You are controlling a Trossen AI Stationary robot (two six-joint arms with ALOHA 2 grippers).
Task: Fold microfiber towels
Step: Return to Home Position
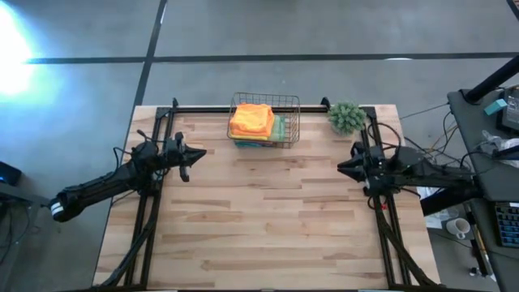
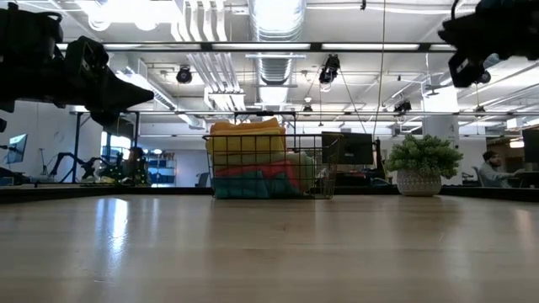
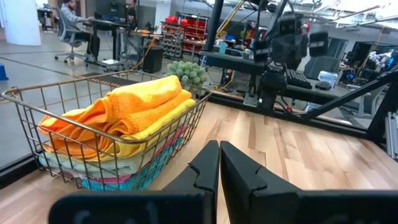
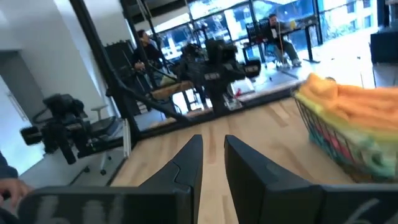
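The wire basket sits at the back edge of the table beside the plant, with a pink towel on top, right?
No. The top towel is orange, not pink, as the high view shows. The wire basket does sit at the back edge of the table beside the plant.

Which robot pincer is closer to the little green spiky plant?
The right one. The right pincer hovers close to the plant, on the same side of the table. The left pincer is way across on the other side, past the basket.
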